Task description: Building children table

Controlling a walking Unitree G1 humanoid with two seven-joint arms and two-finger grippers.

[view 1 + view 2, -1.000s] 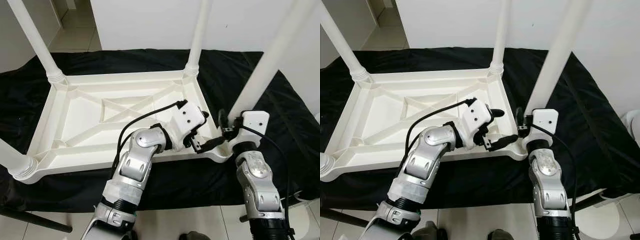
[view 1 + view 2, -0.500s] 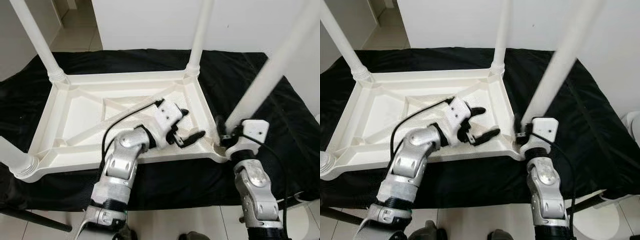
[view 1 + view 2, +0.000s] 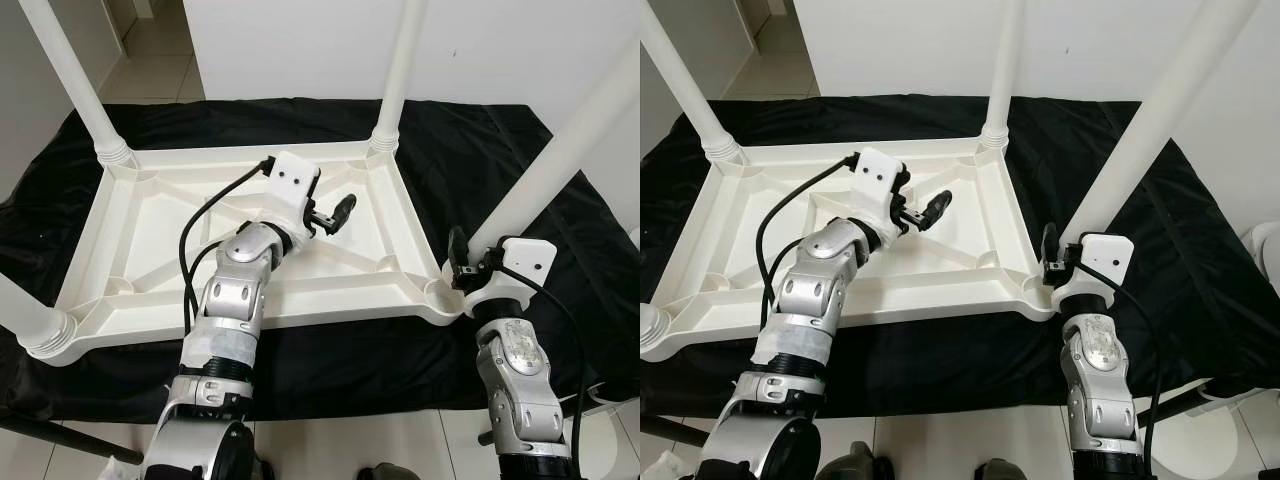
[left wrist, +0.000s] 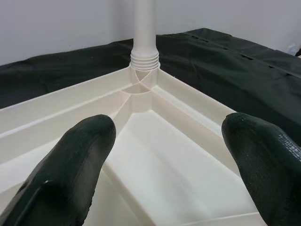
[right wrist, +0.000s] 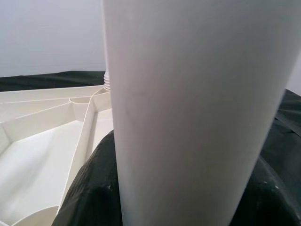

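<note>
Black cloth (image 3: 520,160) underlies upturned table (image 3: 150,260); right gripper (image 3: 462,262) clasps leg (image 3: 560,160).

Black cloth (image 3: 520,160) over tiled floor (image 3: 150,60), white wall (image 3: 300,45).

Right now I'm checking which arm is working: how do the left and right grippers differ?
The left gripper hovers over the upturned table top with jaws spread and empty; the right gripper has its jaws closed around the near right leg at its base. The left reaches farther in; the right stays at the corner. Both have black fingers.
</note>
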